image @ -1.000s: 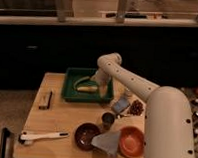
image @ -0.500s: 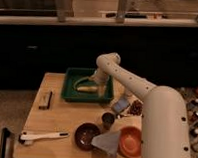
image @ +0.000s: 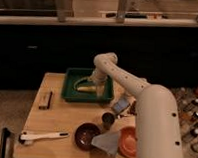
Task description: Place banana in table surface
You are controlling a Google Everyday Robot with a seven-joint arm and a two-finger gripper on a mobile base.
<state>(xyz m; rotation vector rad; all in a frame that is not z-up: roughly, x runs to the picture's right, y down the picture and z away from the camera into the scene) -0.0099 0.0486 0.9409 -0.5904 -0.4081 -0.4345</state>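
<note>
End effector (image: pixel 98 82) stays low in green tray (image: pixel 71 97), at banana (image: pixel 86 86); grip state: cannot tell. Banana unmoved, table (image: pixel 60 116) placement pending.

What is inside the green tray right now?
The banana lies in the green tray, with the gripper down at it. The arm hides part of the tray floor behind it.

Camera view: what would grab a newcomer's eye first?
The big white arm reaches in from the lower right, its tool over the green tray at the back of the table, by the banana lying inside. Up front sit a dark bowl and an orange bowl.
</note>
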